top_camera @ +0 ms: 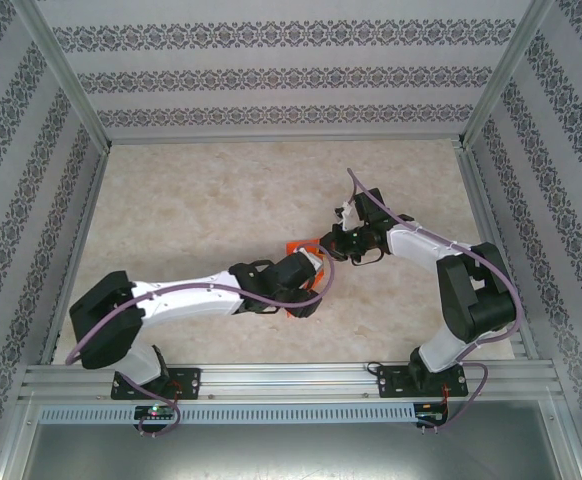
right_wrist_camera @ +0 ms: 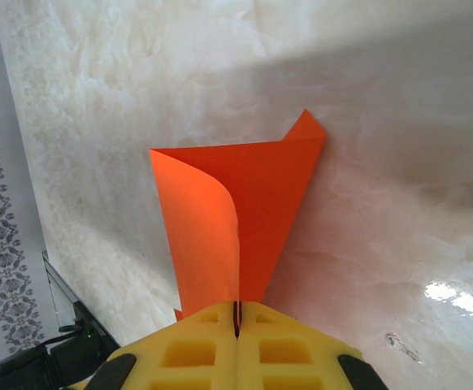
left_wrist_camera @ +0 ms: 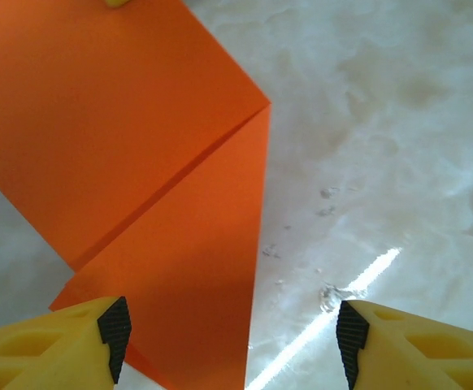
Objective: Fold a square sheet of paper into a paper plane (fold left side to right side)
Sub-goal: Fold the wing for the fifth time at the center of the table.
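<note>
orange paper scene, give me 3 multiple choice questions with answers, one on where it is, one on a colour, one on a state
1. Where on the table is the paper in the top view?
A) at the far left corner
B) near the middle, between the two tools
C) at the near right corner

2. What colour are the tool fingers in the wrist views?
A) blue
B) white
C) yellow with black pads

3. How does the left tool stand?
A) open over the paper
B) shut on the paper
C) shut on a pen

Answers:
1 B, orange shows mid-table where the tools meet.
2 C, yellow bodies show in both wrist views.
3 A, its fingers stand wide apart with paper and table between them; the right tool is the one shut on the paper.
</note>
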Controlling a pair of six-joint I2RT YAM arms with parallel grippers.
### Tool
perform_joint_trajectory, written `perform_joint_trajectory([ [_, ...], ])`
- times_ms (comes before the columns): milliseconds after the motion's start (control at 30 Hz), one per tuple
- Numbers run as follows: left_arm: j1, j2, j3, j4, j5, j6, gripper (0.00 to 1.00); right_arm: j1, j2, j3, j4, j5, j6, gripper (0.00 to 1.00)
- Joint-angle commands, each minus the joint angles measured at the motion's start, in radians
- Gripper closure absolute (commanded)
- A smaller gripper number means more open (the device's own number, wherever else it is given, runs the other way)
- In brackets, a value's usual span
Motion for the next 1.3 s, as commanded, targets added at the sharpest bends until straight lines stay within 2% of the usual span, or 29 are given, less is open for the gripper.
perform_joint_trajectory([
  [0, -0.020, 0.056, 0.053, -0.062, -0.089, -0.066, 0.30, 0.015, 0.012, 0.022, -0.025, 0.023, 0.011, 0.99],
  [467, -0.024, 0.176, 0.112, -0.094, -0.128, -0.117, 0.47, 0.021, 0.048, 0.032, -0.017, 0.010, 0.004, 1.00],
  [900, -0.034, 0.213, 0.124, -0.101, -0.140, -0.117, 0.70, 0.020, 0.064, 0.035, -0.023, 0.012, -0.007, 1.00],
  [1067, -0.033, 0.211, 0.125, -0.100, -0.139, -0.115, 0.80, 0.023, 0.065, 0.042, -0.035, 0.009, -0.021, 0.98],
  [1267, -0.034, 0.185, 0.126, -0.098, -0.141, -0.114, 0.91, 0.017, 0.046, 0.057, -0.048, 0.019, -0.050, 0.88],
])
